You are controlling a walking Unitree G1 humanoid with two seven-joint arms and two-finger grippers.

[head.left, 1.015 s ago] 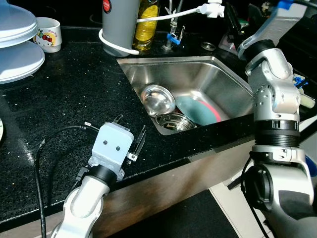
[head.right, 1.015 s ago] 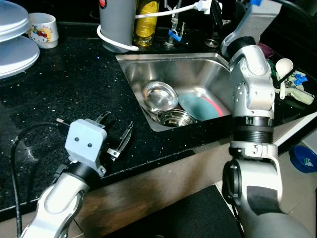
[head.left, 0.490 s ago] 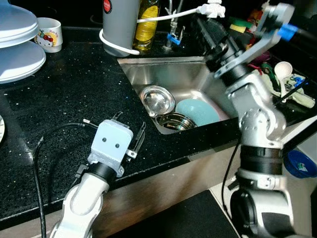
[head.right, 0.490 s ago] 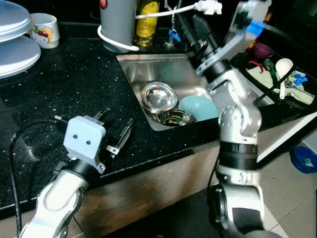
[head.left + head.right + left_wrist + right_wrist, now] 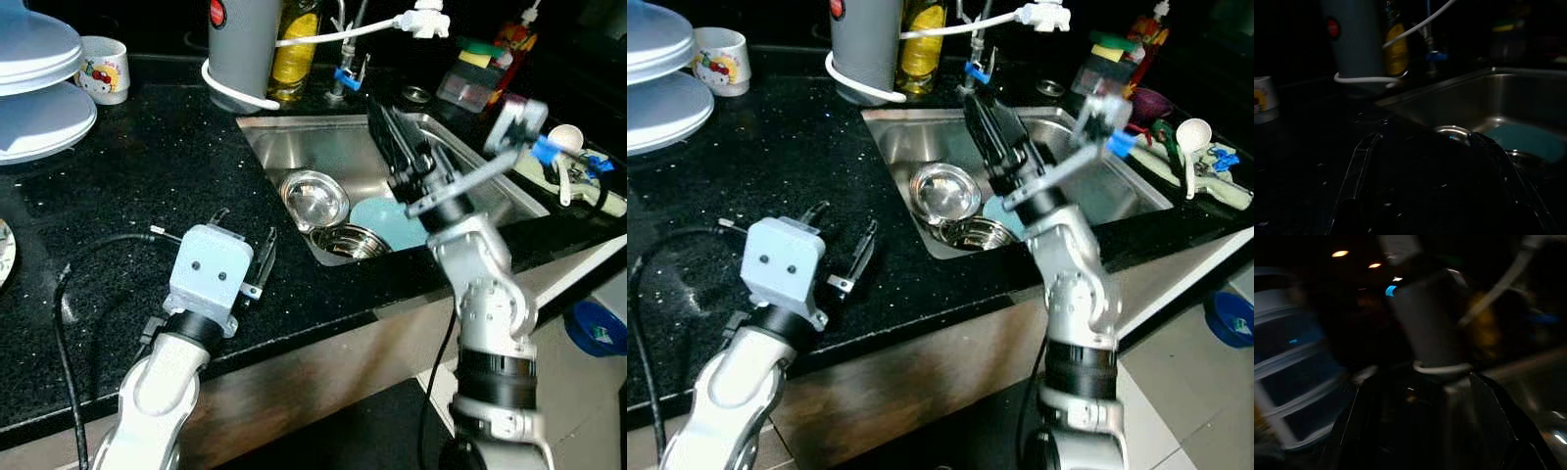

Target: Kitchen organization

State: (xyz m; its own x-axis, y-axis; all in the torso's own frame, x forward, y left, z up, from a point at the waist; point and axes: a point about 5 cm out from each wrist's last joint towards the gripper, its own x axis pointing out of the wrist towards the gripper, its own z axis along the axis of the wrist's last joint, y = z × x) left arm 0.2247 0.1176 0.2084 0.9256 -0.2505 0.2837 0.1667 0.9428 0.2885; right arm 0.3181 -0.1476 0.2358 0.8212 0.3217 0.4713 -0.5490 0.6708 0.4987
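One black desk (image 5: pixel 118 196) carries one steel sink (image 5: pixel 323 147) holding two steel bowls (image 5: pixel 313 199), (image 5: pixel 345 241) and one teal plate (image 5: pixel 392 220). Behind: one grey canister (image 5: pixel 240 44), one yellow bottle (image 5: pixel 292 49), one mug (image 5: pixel 103 69). Right gripper (image 5: pixel 988 127) hangs over the sink, fingers slightly apart; left gripper (image 5: pixel 243 257) rests on the desk, fingers spread, empty.
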